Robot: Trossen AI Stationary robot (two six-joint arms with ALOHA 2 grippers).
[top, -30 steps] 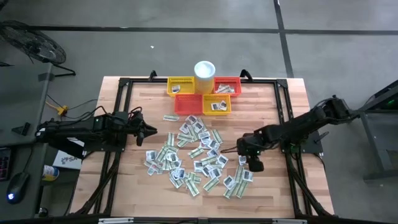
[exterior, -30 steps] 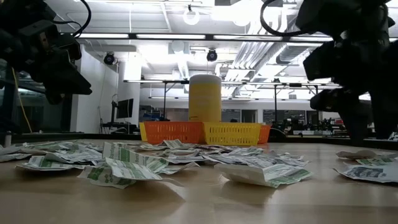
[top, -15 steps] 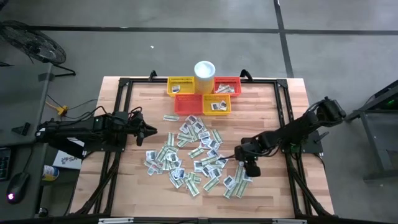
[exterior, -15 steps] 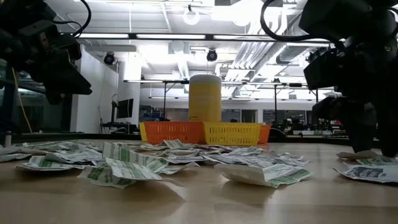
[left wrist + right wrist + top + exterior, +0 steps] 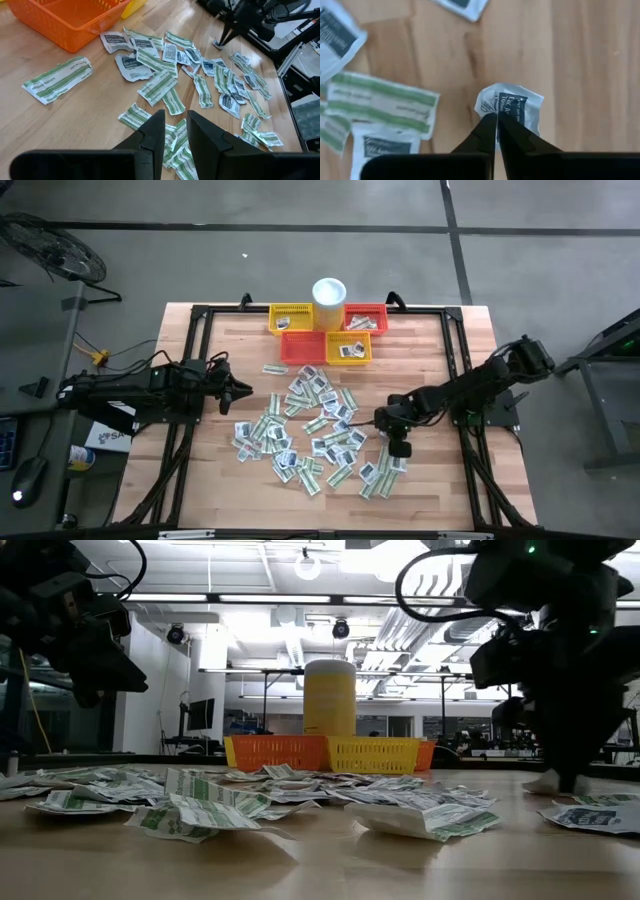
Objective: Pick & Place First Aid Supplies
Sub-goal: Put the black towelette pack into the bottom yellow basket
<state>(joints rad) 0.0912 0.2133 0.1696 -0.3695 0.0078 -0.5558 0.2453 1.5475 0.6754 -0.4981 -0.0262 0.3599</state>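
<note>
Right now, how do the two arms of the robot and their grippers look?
Both arms are dark, nearly black, built of jointed segments with black cables along them. The left gripper ends in two flat, wedge-shaped black fingers. The right gripper has two slim black fingers that taper to thin tips. No markings are readable on either one.

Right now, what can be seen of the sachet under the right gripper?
The white sachet is small, crinkled, foil-like or papery, with a dark printed label. It lies on the wooden table, apart from the other packets. The right gripper is shut on its edge, puckering it.
</note>
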